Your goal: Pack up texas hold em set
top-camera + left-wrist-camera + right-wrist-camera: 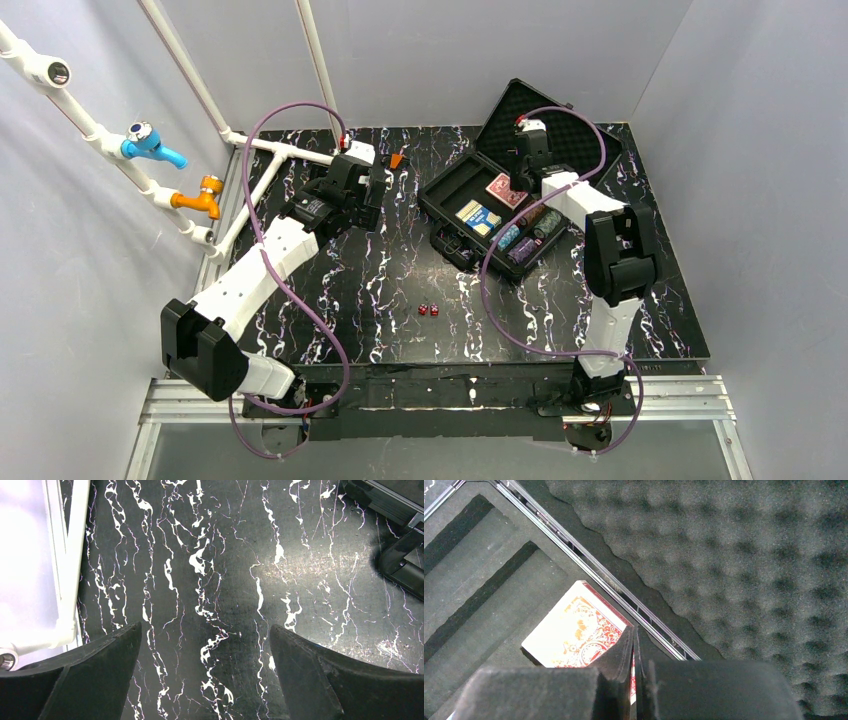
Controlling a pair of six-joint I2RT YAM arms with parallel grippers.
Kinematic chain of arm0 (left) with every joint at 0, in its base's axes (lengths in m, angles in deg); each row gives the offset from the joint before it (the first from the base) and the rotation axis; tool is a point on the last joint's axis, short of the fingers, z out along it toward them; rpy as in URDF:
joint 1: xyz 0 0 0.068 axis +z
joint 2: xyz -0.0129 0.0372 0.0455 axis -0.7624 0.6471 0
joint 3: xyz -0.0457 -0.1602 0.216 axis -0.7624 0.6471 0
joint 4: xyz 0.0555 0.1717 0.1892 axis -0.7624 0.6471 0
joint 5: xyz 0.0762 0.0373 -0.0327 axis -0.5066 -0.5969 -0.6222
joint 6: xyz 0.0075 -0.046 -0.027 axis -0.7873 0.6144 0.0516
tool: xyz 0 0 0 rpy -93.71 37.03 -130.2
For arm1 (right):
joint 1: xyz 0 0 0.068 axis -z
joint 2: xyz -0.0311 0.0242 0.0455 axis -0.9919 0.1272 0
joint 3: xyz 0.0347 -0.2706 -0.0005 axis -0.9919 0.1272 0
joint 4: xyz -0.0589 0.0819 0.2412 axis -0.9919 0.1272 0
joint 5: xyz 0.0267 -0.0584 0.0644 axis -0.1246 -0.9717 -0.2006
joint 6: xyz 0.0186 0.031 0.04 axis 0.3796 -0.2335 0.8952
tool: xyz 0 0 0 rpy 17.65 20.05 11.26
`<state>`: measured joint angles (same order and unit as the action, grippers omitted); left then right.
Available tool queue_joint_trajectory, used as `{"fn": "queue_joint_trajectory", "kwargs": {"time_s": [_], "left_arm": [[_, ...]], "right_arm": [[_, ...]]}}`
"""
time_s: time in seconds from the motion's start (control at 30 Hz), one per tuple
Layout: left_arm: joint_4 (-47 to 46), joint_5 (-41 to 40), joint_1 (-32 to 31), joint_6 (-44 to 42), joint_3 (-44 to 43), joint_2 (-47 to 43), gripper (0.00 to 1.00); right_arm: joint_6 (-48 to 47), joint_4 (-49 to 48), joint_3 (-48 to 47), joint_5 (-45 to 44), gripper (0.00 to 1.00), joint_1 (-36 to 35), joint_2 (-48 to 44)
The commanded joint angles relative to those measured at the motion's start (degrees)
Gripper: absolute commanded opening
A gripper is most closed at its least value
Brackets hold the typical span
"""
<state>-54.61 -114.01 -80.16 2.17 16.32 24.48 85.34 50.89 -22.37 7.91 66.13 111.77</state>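
The black case (434,208) lies open at the back right of the table, its foam-lined lid (580,140) tipped back. Inside are a red card deck (505,190), a blue card deck (478,217) and stacks of coloured chips (530,235). Two small red dice (428,310) lie on the table in front of the case. My right gripper (522,178) is shut and empty over the case's rear edge; in the right wrist view its tips (634,630) sit just above the red deck (574,630), beside the lid foam (734,555). My left gripper (375,172) is open and empty (206,635) over bare table.
A white pipe frame (280,150) stands at the back left and shows in the left wrist view (65,555). Blue (150,145) and orange (200,195) taps hang on the left wall. A small orange piece (397,160) lies near the left gripper. The case's corner (400,565) shows at right.
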Motion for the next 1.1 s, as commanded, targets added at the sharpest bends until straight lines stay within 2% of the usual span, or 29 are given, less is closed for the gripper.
{"fn": "queue_joint_trajectory", "kwargs": {"time_s": [0.0,0.4,0.57,0.63,0.83,1.07], "left_arm": [[0.93,-0.32,0.19,-0.01,0.10,-2.08,0.99],[0.99,-0.33,0.22,0.06,0.17,-2.65,0.99],[0.95,-0.33,0.25,0.12,0.18,-2.99,0.99],[0.93,-0.41,0.19,0.12,0.22,-3.03,0.99],[0.90,-0.42,0.26,0.11,0.25,-2.63,0.99],[0.95,-0.51,0.25,0.13,0.22,-2.68,0.99]], "right_arm": [[1.90,7.21,6.31,2.71,0.08,-0.58,3.75],[2.28,4.21,10.68,1.84,0.15,-0.71,6.79],[2.94,5.41,10.20,1.57,0.32,-0.85,5.97],[2.96,6.40,9.51,1.53,0.37,-1.06,4.93],[2.96,10.39,3.79,1.69,0.43,-1.37,-0.26],[3.35,16.80,-7.32,1.70,0.43,-2.05,-2.57]]}}
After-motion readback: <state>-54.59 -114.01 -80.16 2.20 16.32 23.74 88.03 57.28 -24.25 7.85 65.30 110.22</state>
